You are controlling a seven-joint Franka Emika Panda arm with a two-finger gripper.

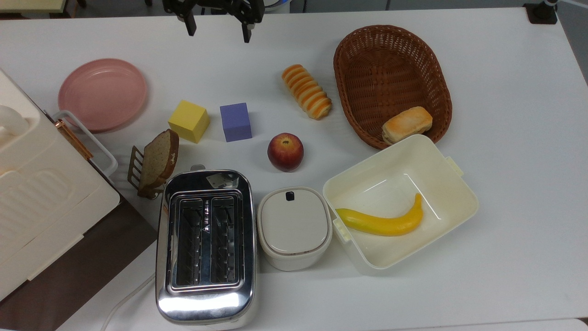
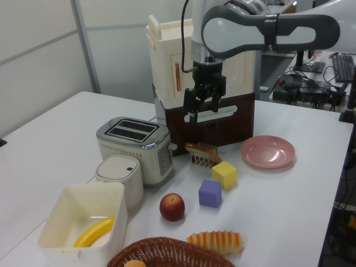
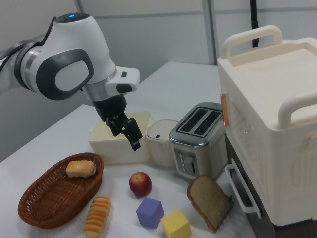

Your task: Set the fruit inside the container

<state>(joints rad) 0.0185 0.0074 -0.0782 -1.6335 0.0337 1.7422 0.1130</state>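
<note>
The gripper [image 1: 217,28] hangs high at the far edge of the table [image 1: 505,115], its fingers parted wide and empty, touching nothing. The apple [image 1: 285,151] sits on the bare tabletop well below the gripper and well apart from it: in the top view it lies down the frame and toward the top view's right of the fingers, past the purple cube [image 1: 235,122] that stands roughly between the two. It rests upright, stem dimple up, and being round it offers no long axis to line the fingers against; any approach from straight above should do. The box [image 1: 399,202] lies farther still from the gripper along much the same diagonal, just beyond the apple, open at the top, with a banana [image 1: 383,221] already lying across its floor. A lidded pot [image 1: 294,227] stands close beside the apple on the side away from the gripper, and the toaster [image 1: 205,246] beside that. My reading is that the reach has not begun: the arm must travel toward the apple and drop a good way. How much clearance the fingers have over the cube is hard to judge from the side views, though the gripper appears comfortably above it.
</note>
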